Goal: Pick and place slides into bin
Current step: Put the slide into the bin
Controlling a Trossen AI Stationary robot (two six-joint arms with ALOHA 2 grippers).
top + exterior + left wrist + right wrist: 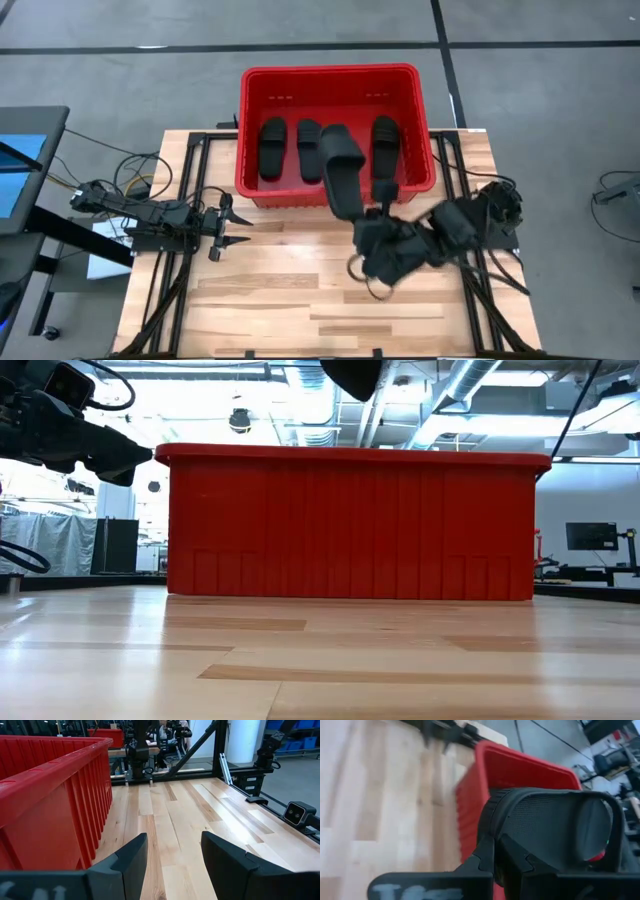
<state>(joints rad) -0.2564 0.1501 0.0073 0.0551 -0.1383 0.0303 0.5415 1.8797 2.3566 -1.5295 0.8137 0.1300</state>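
The right gripper (352, 208) pinches the fourth slide (342, 172) at frame centre, tilted over the bin's (330, 75) near rim, above three slides (272, 147) inside. Seemingly held by the heel alone, it could tip outward onto the desk (300, 290) if released early. The left gripper (232, 228) waits mid-left, fingers spread.

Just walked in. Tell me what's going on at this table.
The robot is loading black slides into the red bin at the table's far edge. Three slides already lie inside it. The right gripper is shut on the fourth slide, holding it raised above the bin's near wall, its toe end over the bin. The left gripper waits open over the table, beside the bin's near left corner, holding nothing.
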